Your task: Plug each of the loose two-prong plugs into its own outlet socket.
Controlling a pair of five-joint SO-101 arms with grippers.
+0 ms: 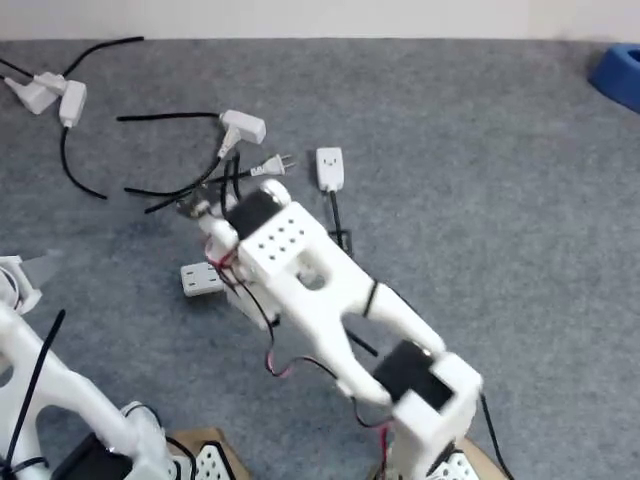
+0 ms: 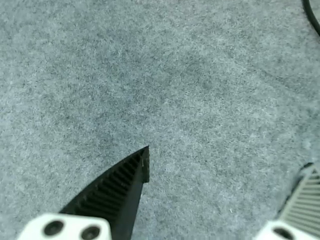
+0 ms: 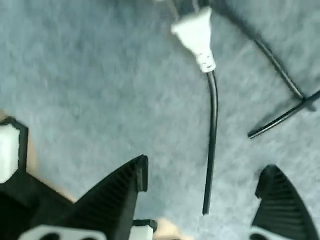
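Observation:
A loose white two-prong plug [image 1: 270, 165] lies mid-table on its black cable, near a white outlet socket [image 1: 329, 168]. A second socket [image 1: 203, 279] lies beside my right arm, and a third white socket piece [image 1: 243, 126] sits farther back. My right gripper [image 3: 206, 167] is open low over the carpet. A white plug [image 3: 195, 34] lies just ahead of it, and the plug's black cable [image 3: 212, 130] runs between the fingers. In the high view that arm's wrist [image 1: 262, 215] covers the spot. My left gripper [image 2: 229, 159] is open over bare grey carpet, at the table's left edge [image 1: 20, 275].
A joined white plug and socket pair [image 1: 55, 95] with black cable lies at the back left. Black cables [image 1: 180, 185] tangle by the right gripper. A blue object [image 1: 620, 75] sits at the back right corner. Open carpet spreads to the right.

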